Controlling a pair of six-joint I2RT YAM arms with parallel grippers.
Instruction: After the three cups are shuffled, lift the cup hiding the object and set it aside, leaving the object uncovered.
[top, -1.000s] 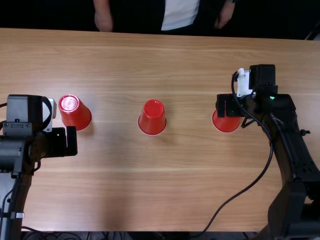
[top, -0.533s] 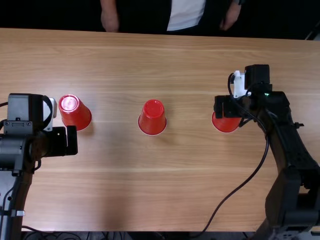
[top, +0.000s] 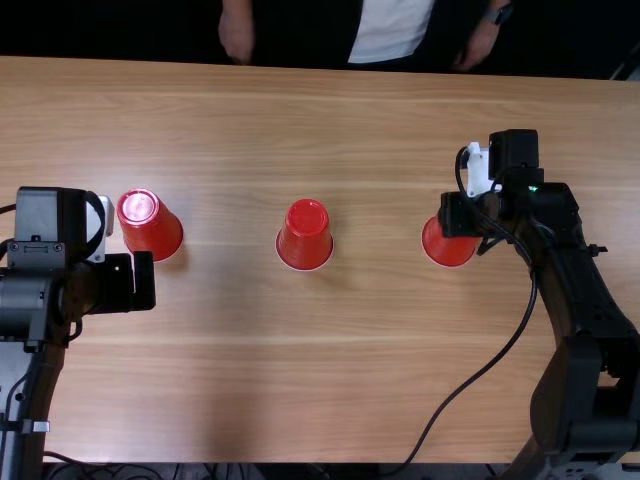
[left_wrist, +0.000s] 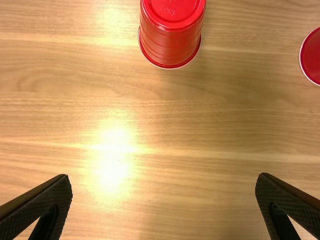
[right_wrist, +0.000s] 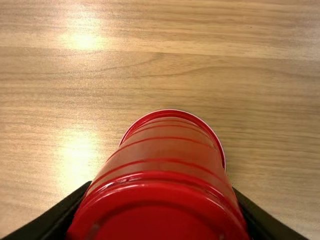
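Top view: light brown wood bench (top: 320, 120), dark room past its far edge. Left gripper (top: 131, 282) sits at 7 o'clock of left cup (top: 150, 225), just beside it, fingers spread wide, holding nothing. Middle cup (top: 304, 235) near bench centre. Right cup (top: 447, 243) at its 3 o'clock, right gripper (top: 453, 214) clamped on its sides. All three cups mouth down, base up, long axis roughly vertical.

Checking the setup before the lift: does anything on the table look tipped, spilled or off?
Nothing stands out. The left cup, middle cup and right cup are upside down in a row, apart from each other. The right gripper clasps the right cup; whether its rim is lifted is unclear.
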